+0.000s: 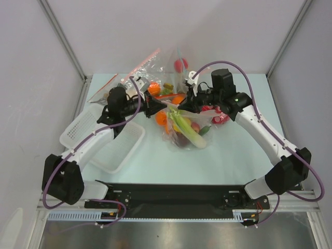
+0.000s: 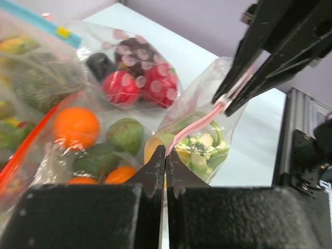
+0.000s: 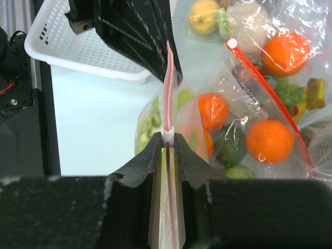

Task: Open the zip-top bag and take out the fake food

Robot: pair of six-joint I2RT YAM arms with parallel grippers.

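Note:
The zip-top bag [image 1: 185, 132] hangs between both grippers at mid-table, its pink zip strip [image 3: 168, 88] stretched taut between them. Inside it I see fake food: a white-and-green leek [image 1: 189, 134], a yellow piece and green pieces [image 2: 205, 148]. My left gripper [image 2: 165, 153] is shut on the strip's end at the bag's corner. My right gripper [image 3: 167, 137] is shut on the small white slider [image 3: 167, 135] on the strip. In the top view the left gripper [image 1: 155, 107] and right gripper [image 1: 179, 107] stand close together above the bag's mouth.
A white basket [image 1: 98, 140] lies at the left. Behind the held bag sit other clear bags: a red-strip bag of oranges [image 3: 270, 140], a bag of red fruit [image 2: 140, 78], and a blue-strip bag [image 2: 41, 18].

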